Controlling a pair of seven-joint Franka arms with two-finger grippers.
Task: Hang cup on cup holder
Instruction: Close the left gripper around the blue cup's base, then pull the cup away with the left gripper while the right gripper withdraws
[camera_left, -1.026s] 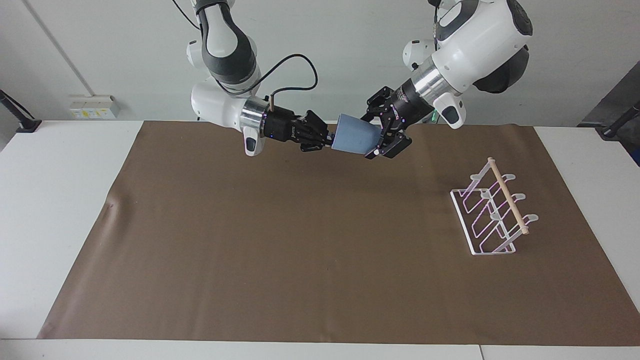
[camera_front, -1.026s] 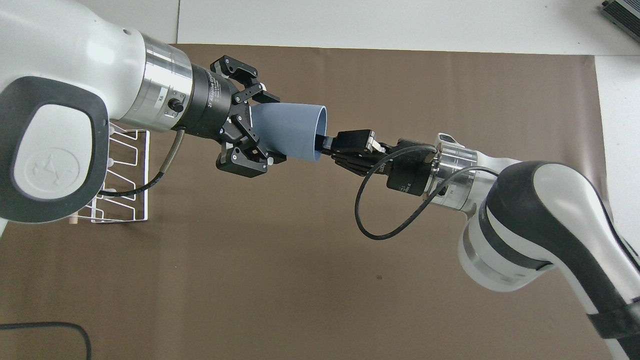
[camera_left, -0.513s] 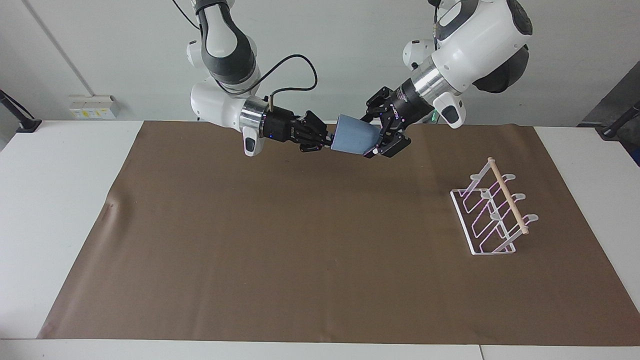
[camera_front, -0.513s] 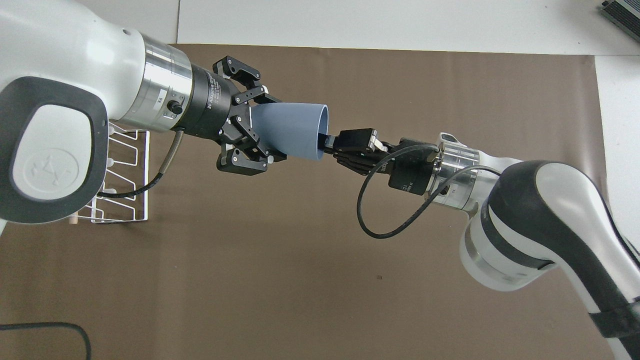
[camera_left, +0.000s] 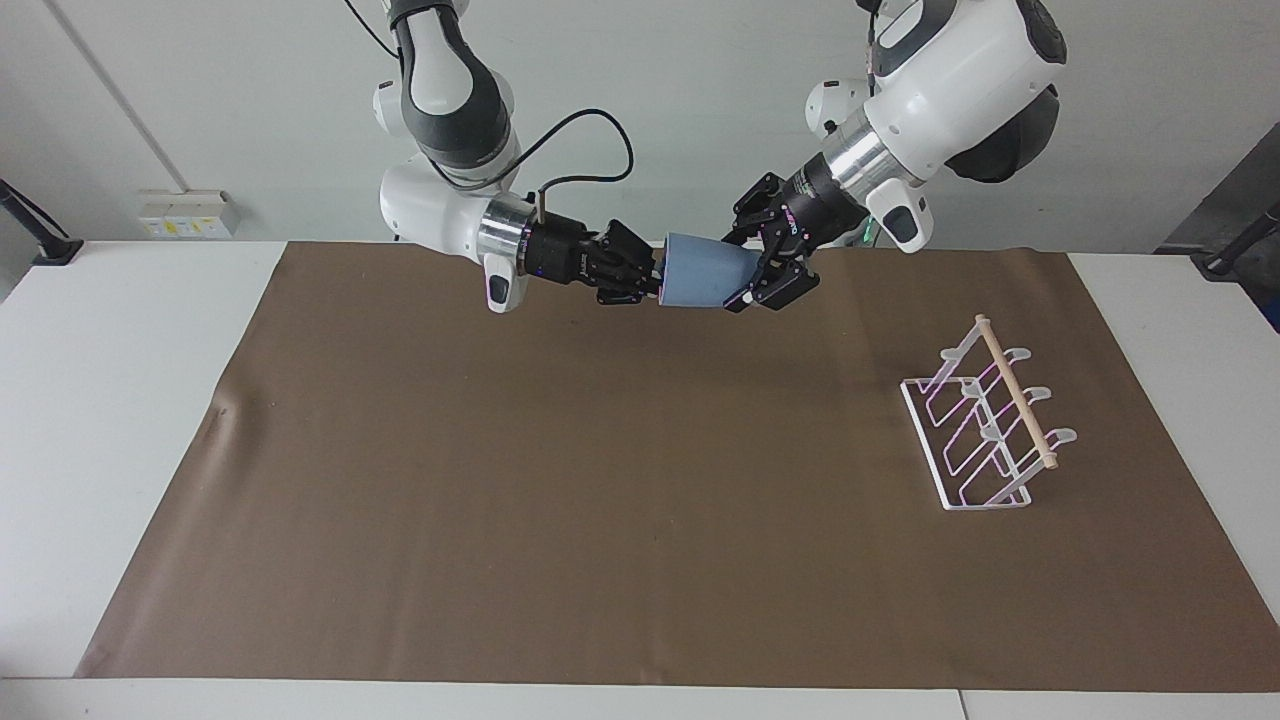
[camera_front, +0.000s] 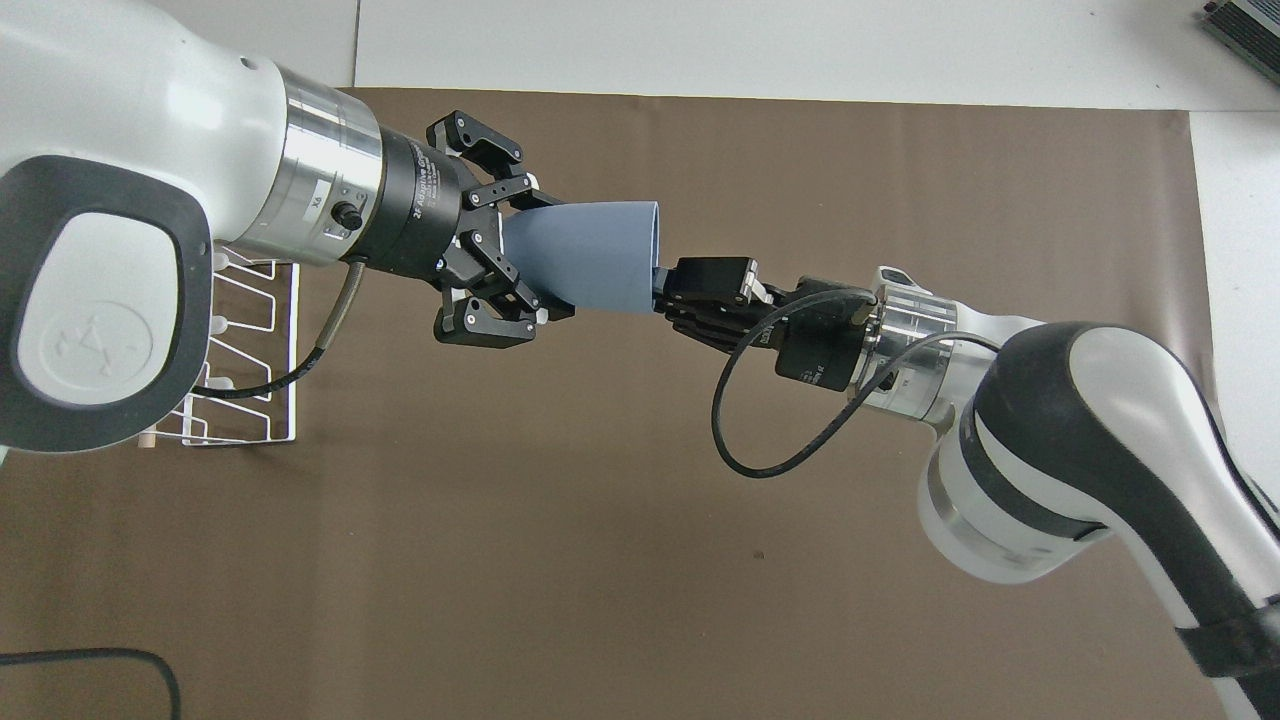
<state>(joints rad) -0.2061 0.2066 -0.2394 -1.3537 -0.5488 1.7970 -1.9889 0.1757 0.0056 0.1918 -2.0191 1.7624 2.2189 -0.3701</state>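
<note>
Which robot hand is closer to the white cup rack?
Left. The left gripper, at the blue-grey cup's base, hangs nearer the cup rack's end of the table. The right gripper is at the cup's rim.

Cup (camera_left: 703, 277) in air btwn both grippers; cup holder (camera_left: 985, 425) well apart.

1. I see a brown paper sheet (camera_left: 620, 520) spread over most of the white table (camera_left: 110, 400), lying flat apart from a small crease near the edge at the right arm's end.
2. A white socket box (camera_left: 187, 213) sits low on the wall, above the table's edge at the right arm's end.
3. A black cable (camera_front: 120, 660) curls over the sheet at the robots' own edge, toward the left arm's end.
4. A grey ribbed device (camera_front: 1245, 22) pokes in off the table's corner, farthest from the robots.
</note>
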